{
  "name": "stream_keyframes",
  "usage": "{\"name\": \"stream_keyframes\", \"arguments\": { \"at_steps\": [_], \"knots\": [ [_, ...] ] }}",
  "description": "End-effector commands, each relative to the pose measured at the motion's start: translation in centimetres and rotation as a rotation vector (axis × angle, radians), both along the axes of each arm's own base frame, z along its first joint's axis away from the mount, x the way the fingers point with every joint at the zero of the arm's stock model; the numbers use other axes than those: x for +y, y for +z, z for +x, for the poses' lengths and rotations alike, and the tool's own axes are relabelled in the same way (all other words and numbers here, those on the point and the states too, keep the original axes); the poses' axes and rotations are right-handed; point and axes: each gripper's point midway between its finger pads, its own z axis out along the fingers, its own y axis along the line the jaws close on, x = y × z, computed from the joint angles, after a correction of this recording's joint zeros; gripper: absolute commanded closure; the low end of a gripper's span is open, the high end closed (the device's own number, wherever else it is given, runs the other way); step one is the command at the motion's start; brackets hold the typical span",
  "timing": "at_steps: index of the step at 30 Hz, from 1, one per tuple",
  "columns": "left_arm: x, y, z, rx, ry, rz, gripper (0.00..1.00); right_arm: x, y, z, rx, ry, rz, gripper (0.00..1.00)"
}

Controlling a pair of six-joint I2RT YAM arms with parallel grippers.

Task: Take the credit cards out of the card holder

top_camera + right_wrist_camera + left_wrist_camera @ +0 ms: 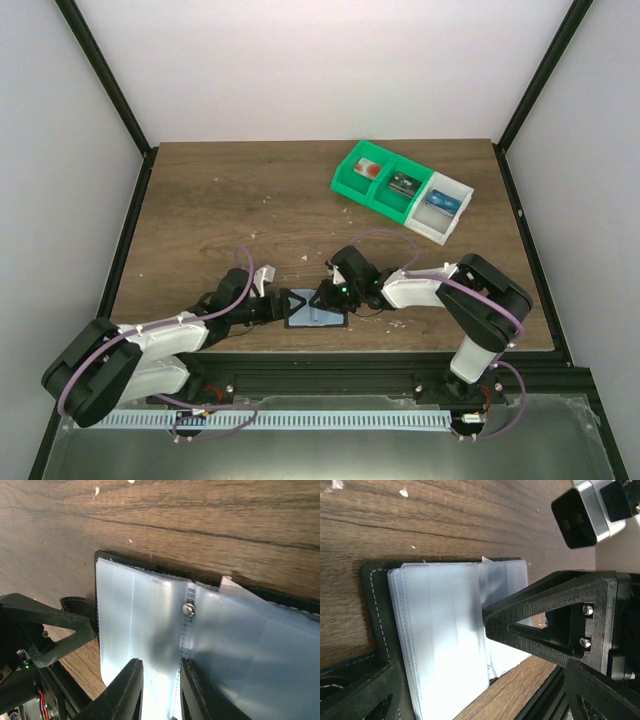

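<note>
Starting at the near edge: card holder lies open and flat on the wooden table, close to the front edge, between the two grippers. It has a black stitched border with pale blue-grey clear sleeves stacked inside, and a small silver rivet on the spine. Whether cards sit in the sleeves, cannot tell.

Left gripper comes in low from the left, at the holder's left end. Its jaws are spread wide. One finger sits over the black border at that end, the other is out by the table's front edge. Cannot tell if the finger presses down.

Right gripper comes in from the right, tip down on the middle of the holder. Its fingers are close together with a narrow gap, and nothing is pinched between them. In the left wrist view its fingertip touches the top sleeve.

Farther back there are a few white specks on bare wood. At the far right, a green bin with two compartments touches a white bin, the pair set in a diagonal row. Each compartment holds one small item, too small to identify.
</note>
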Motion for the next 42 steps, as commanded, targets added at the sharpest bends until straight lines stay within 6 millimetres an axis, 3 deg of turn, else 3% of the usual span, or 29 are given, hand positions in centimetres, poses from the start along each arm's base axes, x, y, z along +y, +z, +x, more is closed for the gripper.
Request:
{"name": "stream_keyframes", "arguments": {
  "at_steps": [1, 12, 25, 33, 42],
  "knots": [
    [-0.3, 0.7, -0.1, -0.011, -0.015, -0.055, 0.12, 0.1, -1.4, -0.2, 0.023, 0.01, -0.037, 0.78],
    [-1.3, 1.3, -0.4, -0.012, -0.065, -0.108, 0.3, -0.4, -2.2, -0.4, 0.027, 0.006, -0.058, 0.97],
    [0.3, -0.9, 0.2, 0.032, 0.008, 0.026, 0.21, -0.5, -2.3, -0.5, 0.028, 0.005, -0.062, 1.0],
    [-0.3, -1.1, 0.2, 0.052, -0.019, 0.016, 0.21, -0.5, -2.3, -0.4, 0.026, 0.003, -0.062, 1.0],
    [0.4, -0.8, 0.4, 0.04, 0.015, 0.044, 0.2, -0.6, -2.3, -0.5, 0.028, 0.001, -0.065, 1.0]
  ]
}}
